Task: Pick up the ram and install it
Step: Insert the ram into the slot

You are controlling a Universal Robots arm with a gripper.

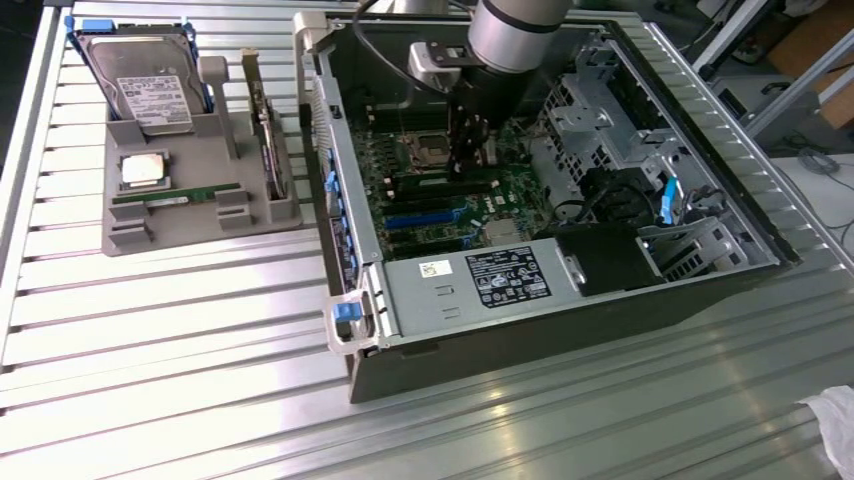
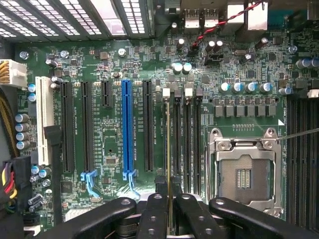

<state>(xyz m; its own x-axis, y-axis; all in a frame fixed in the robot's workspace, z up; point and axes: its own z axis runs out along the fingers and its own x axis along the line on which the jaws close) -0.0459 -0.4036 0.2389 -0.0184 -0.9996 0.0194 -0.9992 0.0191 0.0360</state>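
You are looking at a robotics lab or test workshop set up for computer assembly. The work surface is a ribbed aluminium bench [image 1: 160, 330] of slotted profiles. On it lies an open computer case [image 1: 534, 250] with its motherboard [image 2: 114, 59] exposed, beside a grey holder [image 1: 187, 215] presenting loose parts. An industrial robot arm [image 1: 514, 35] reaches into the case, and a metal frame [image 1: 787, 80] stands behind.

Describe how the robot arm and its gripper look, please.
The arm is a round silver-grey tube with a black band below it, a light grey box on its side and a black cable running beside it. The gripper has black, rounded, glossy fingers with small screws.
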